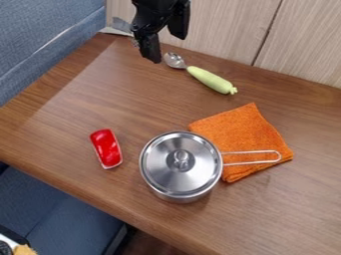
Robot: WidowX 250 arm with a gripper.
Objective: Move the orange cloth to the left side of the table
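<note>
My gripper [168, 46] hangs over the table's back edge at the upper left, its two fingers spread apart with nothing between them. The orange cloth [248, 134] lies spread on the right half of the table [86, 104], well below and to the right of the gripper. The pot's wire handle crosses over the cloth, and the pot covers or borders its left edge.
A lidded steel pot [180, 167] stands at the centre front, handle pointing right. To its left lies a red object [106, 148]. A spoon with a pale green handle [212, 79] lies near the back, just right of the gripper. A wooden panel [226, 30] rises behind.
</note>
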